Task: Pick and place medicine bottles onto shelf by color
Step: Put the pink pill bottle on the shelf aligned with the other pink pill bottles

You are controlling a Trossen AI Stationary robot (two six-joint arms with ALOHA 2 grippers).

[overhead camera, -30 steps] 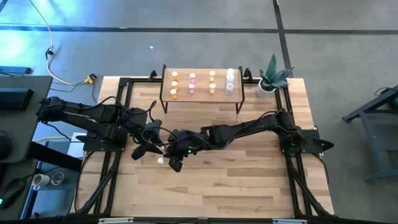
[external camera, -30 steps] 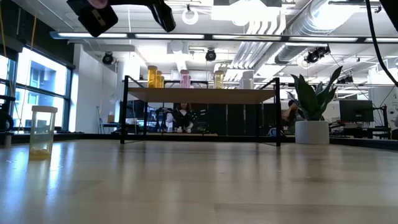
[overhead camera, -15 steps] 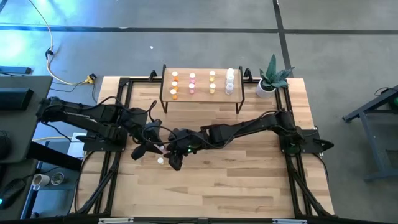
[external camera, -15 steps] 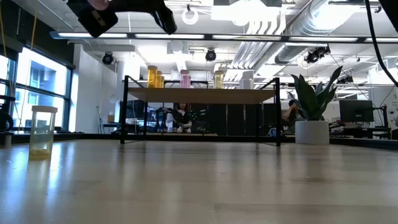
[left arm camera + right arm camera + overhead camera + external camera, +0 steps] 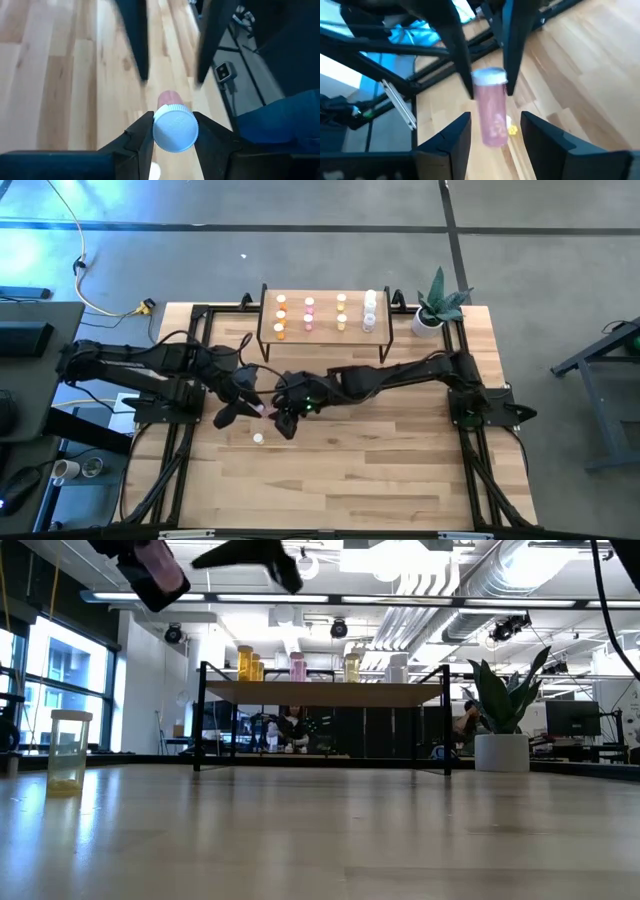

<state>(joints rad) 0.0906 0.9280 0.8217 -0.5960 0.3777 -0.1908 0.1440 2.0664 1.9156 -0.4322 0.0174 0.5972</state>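
A pink medicine bottle (image 5: 491,112) with a white cap hangs in the air above the table's middle left, and my left gripper (image 5: 172,117) is shut on it. My right gripper (image 5: 495,120) is open. Its fingers stand on either side of the bottle's bottom end with a gap on each side. In the high view the two grippers (image 5: 250,402) (image 5: 285,418) face each other. The shelf (image 5: 320,340) at the table's far edge carries bottles in columns of orange, pink, yellow and white. One yellowish bottle (image 5: 70,750) stands upright on the table below the grippers. My left gripper pinches the pink bottle's white cap (image 5: 175,131) between its two fingers (image 5: 459,55), which come slanting down from the table's left. The bottle's body (image 5: 169,97) points on past the fingertips toward my right gripper. It is lifted clear of the table.
A potted plant (image 5: 435,308) stands at the far right corner beside the shelf. Black frame rails (image 5: 190,360) run along the table's left and right sides. The near half of the wooden tabletop (image 5: 360,480) holds only the single standing bottle (image 5: 258,438).
My right gripper has opened wider around the pink bottle. The bottle stays in my left gripper and now shows tilted in the low view.
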